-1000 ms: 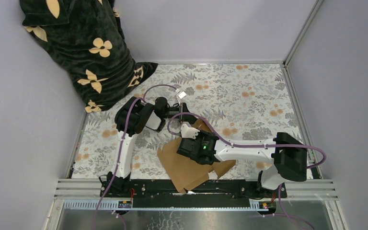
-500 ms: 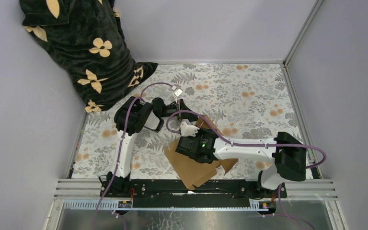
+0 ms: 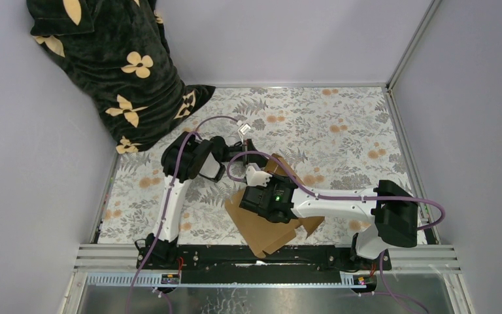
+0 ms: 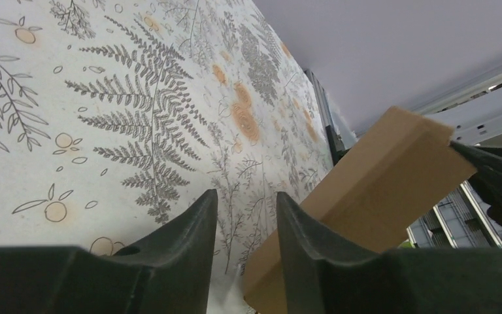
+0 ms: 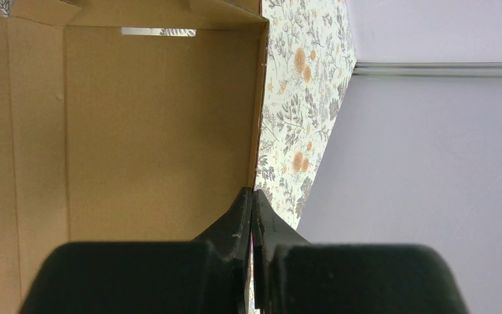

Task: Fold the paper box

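Right gripper [image 5: 251, 196]: black fingers pressed together, no gap, tips on the top edge of a raised side wall of the plain brown corrugated-cardboard paper box [image 5: 137, 131]; judged a pinch on that wall. Left gripper [image 4: 245, 199]: black fingers part-way apart, narrow gap, nothing btwn them. It hovers over the pale fern-and-orange-print table cover [image 4: 104, 98], w/ the lifted cardboard wall just beyond one finger; contact cannot be told. Box pos.: near-centre of the table, close to the arm bases, largely under the right wrist in the top view [image 3: 261, 229]; part lies flat, part stands up. Step in hand, judged: raising a side wall and holding it for the tuck. Rec.: right gripper to hold the wall upright at its crease w/o twisting; left gripper to approach from outside, take the free end squarely and fold along the score line, not across the flutes; avoid dragging the sheet over the cover. Risk: a thin-edge pinch may slip. Contents chk: box interior bare in the right wrist view, nothing inside; a slot in the far wall shows the cover through it. Dark green plush cloth w/ yellow flower shapes [image 3: 117, 72] sits in the far-left corner, well apart.
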Motion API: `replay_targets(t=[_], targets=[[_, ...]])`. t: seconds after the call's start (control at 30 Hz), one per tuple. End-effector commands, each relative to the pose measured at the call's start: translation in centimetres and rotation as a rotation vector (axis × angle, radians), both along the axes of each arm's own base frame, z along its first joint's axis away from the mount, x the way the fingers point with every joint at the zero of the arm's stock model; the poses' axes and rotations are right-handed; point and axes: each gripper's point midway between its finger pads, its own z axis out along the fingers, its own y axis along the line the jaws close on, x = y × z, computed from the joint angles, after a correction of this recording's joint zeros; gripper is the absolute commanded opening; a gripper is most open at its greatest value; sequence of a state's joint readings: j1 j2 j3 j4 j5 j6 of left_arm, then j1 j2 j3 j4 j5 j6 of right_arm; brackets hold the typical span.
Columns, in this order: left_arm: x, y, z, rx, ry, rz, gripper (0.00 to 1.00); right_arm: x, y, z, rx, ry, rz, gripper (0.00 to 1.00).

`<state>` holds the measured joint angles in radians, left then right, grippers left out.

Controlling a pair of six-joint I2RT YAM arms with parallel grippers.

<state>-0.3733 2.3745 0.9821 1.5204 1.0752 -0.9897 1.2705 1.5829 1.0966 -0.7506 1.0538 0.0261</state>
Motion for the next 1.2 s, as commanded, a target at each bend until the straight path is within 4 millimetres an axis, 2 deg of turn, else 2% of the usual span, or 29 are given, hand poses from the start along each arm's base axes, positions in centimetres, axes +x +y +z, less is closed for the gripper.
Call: replay_targets(t=[0.0,0.13,0.23,0.33,0.37,0.5,0.77,0.8,0.87,0.9,1.0,1.17], targets=[[-0.4,-0.3,0.1,-0.023,-0.069,-0.03,0.42,0.3,-0.4,1.4,0.028,-0.032,-0.009,0.03],[-0.5,-0.2,0.3,-0.022,-0.082,-0.029,0.44,0.3,-0.4,1.5,0.022,-0.035,-0.011,0.02],[-0.7,-0.1,0.4,-0.02,-0.095,-0.03,0.39,0.4,-0.5,1.7,0.012,-0.042,-0.015,0.02],[-0.7,0.0,0.4,-0.019,-0.097,-0.032,0.11,0.4,-0.6,2.0,0.006,-0.051,-0.022,0.02],[-0.7,0.0,0.4,-0.019,-0.099,-0.032,0.06,0.4,-0.7,2.0,0.006,-0.051,-0.024,0.03],[-1.0,0.2,0.8,-0.017,-0.127,-0.028,0.23,0.3,-0.8,2.2,0.007,-0.053,-0.033,0.02],[-1.0,0.1,1.6,-0.025,-0.15,-0.057,0.0,0.3,-0.8,2.7,-0.01,-0.053,-0.043,0.02],[-1.0,0.1,1.7,-0.025,-0.157,-0.059,0.0,0.3,-0.8,2.8,-0.012,-0.052,-0.043,0.02],[-1.0,0.2,2.0,-0.027,-0.167,-0.055,0.15,0.4,-0.7,2.9,-0.014,-0.053,-0.043,0.02],[-1.0,0.2,2.1,-0.027,-0.173,-0.057,0.14,0.4,-0.7,3.0,-0.014,-0.053,-0.043,0.02],[-1.0,0.3,2.3,-0.027,-0.181,-0.063,0.0,0.4,-0.6,3.1,-0.012,-0.054,-0.042,0.02],[-1.0,0.4,2.5,-0.028,-0.195,-0.07,0.03,0.3,-0.7,2.9,-0.017,-0.047,-0.046,0.02]])
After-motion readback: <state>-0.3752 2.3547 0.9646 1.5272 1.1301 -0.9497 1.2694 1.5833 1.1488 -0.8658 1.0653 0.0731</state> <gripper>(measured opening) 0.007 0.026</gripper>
